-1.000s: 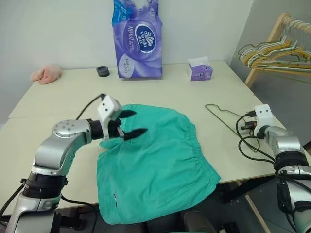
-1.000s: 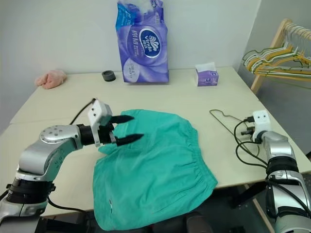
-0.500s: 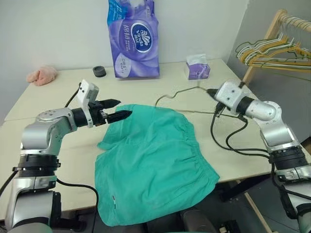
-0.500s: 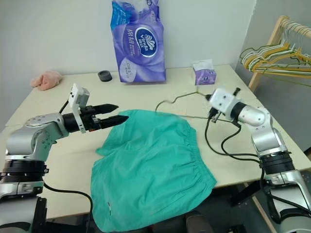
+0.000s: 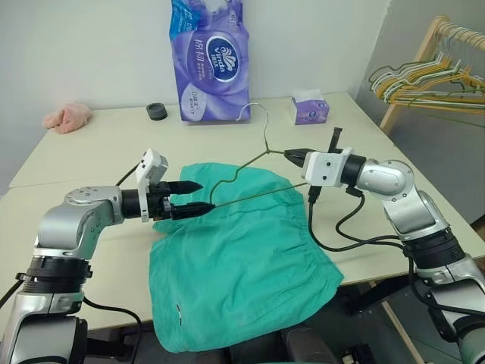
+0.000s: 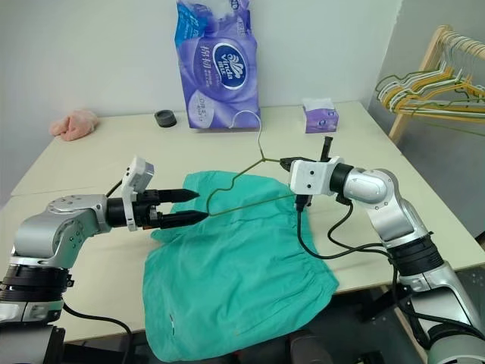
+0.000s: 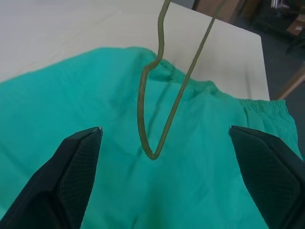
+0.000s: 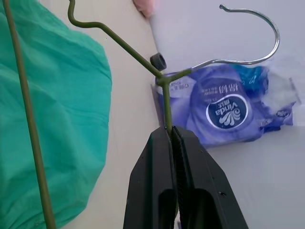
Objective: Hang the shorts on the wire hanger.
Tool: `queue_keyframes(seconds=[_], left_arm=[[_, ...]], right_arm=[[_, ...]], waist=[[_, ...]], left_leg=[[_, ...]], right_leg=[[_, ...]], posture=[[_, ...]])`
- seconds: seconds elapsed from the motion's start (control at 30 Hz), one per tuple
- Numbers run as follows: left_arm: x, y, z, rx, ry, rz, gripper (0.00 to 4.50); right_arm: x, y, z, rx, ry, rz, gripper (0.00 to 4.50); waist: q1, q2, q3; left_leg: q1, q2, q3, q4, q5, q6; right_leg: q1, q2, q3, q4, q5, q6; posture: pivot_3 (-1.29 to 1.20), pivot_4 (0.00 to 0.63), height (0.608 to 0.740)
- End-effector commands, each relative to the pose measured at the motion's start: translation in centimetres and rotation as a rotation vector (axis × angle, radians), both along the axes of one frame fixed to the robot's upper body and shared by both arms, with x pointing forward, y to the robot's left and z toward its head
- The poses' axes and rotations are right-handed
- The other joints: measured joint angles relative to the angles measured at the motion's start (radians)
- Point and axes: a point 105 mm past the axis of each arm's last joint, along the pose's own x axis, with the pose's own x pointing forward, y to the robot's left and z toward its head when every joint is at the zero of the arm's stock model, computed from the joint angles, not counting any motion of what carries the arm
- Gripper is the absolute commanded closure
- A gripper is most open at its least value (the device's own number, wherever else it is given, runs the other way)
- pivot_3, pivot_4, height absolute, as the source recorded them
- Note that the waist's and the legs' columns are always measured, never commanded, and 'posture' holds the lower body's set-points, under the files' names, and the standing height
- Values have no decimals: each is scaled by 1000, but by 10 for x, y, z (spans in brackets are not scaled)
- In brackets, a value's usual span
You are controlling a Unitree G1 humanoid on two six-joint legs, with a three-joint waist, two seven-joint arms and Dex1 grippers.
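Thin olive-green wire hanger [image 5: 250, 163]: pinched in right hand [image 5: 292, 155], long axis toward spread left hand [image 5: 198, 196], tip between its fingers. Teal cloth shorts [image 5: 242, 258]: flat on tabletop [image 5: 98, 144], beneath both.

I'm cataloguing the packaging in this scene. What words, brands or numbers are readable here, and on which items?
"Vinda", in the dark oval logo on the purple tissue pack.
Chinese characters above the logo and beside it on the same pack: too small to read.
Small purple tissue box: print too small to read.
Shorts, wire hanger: no readable text.
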Motion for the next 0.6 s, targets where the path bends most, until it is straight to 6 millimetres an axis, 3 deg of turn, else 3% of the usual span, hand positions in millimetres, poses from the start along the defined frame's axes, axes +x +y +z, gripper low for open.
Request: queue_keyframes(seconds=[0.03,0.37,0.47,0.6], left_arm=[[-7,-6,7,-2,-14,-51,0],[-10,-15,4,-44,13,-65,0],[-15,-19,1,-49,36,-87,580],[-25,-22,-3,-46,64,-120,1788]], right_arm=[[-10,9,20,6,-85,59,4490],[-22,20,19,19,-93,135,4490],[-23,22,18,21,-90,144,4500],[-24,23,18,27,-85,152,4500]], waist=[[0,0,0],[1,0,0],[1,0,0],[0,0,0]], left_leg=[[0,0,0,0,0,0],[0,0,-2,0,0,0],[0,0,-2,0,0,0],[0,0,-3,0,0,0]], right_leg=[[0,0,0,0,0,0],[1,-1,-5,0,0,0],[1,-1,-5,0,0,0],[1,-1,-5,0,0,0]], posture=[[-167,60,740],[-163,58,740],[-162,57,740],[-161,57,740]])
